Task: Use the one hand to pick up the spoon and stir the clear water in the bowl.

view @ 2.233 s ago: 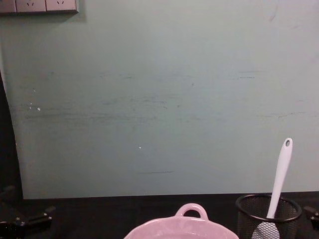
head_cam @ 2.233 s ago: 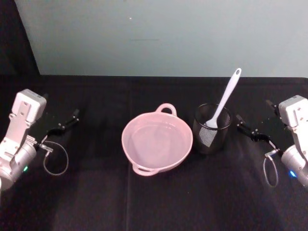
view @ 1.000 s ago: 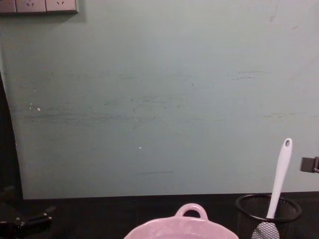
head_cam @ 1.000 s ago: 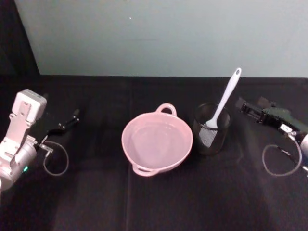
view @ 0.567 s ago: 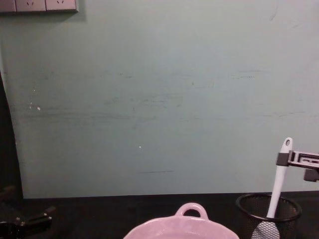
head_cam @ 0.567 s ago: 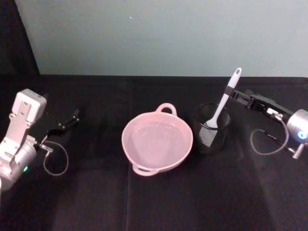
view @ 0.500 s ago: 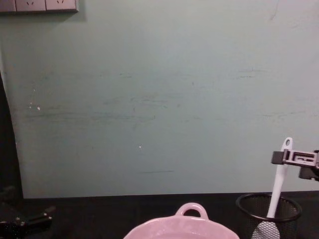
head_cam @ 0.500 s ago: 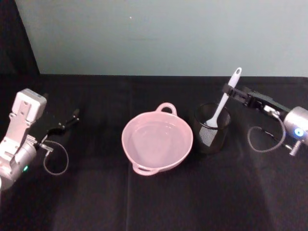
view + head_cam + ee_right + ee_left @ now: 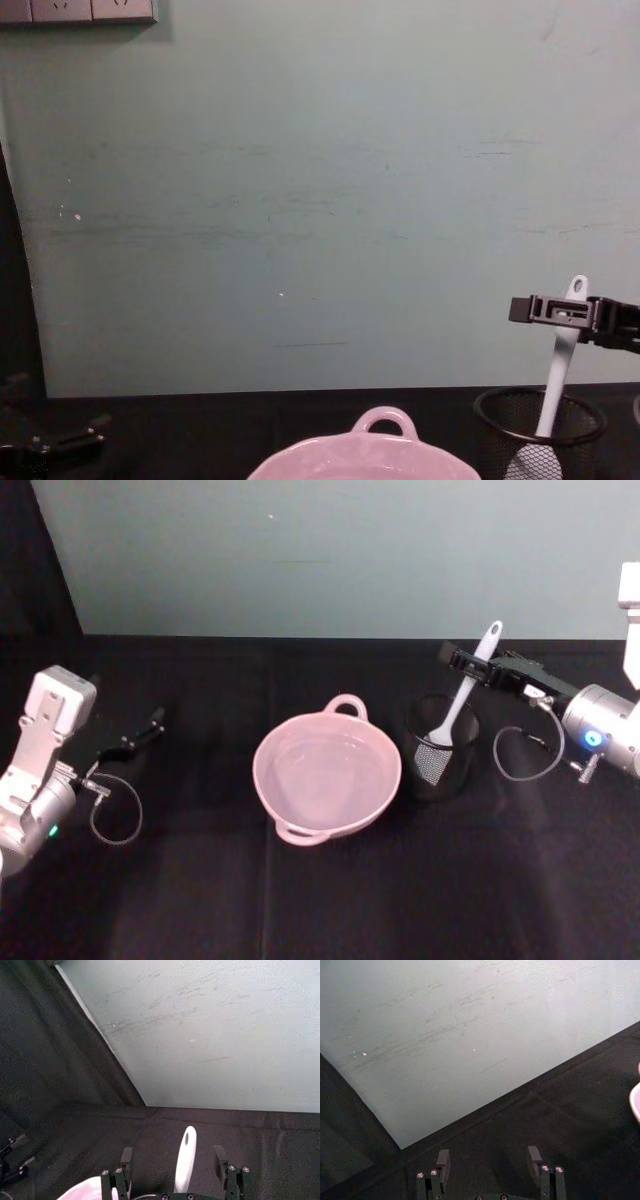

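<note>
While clear water [image 9: 322, 772] is held in the bowl [image 9: 270, 790], the spoon [image 9: 462, 695] is stood head-down in the mesh cup [image 9: 428, 765] just right of it. Its upper handle is flanked by the right gripper's [image 9: 470, 661] fingers [image 9: 125, 1156], spread wide and apparently clear of it. The left gripper [image 9: 150, 725] is parked at the left, spread and empty.

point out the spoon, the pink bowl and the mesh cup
spoon [image 9: 460, 695], head view, middle of its handle
bowl [image 9: 272, 772], head view, left inner wall
mesh cup [image 9: 440, 775], head view, front wall
</note>
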